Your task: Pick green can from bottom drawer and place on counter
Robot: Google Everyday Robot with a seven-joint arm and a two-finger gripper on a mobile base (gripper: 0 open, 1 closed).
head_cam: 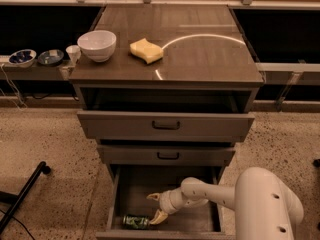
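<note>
While the claw (156, 207) gapes wide inside the drawer (137, 188), the can (136, 222) lies just near-left, long axis left-right.

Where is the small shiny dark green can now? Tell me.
In the camera view, the green can lies on its side at the front left of the open bottom drawer, just left of the open gripper.

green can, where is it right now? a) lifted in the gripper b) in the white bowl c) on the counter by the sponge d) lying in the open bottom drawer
D: the green can lies on its side at the front left of the bottom drawer, with the open gripper just right of it.
</note>
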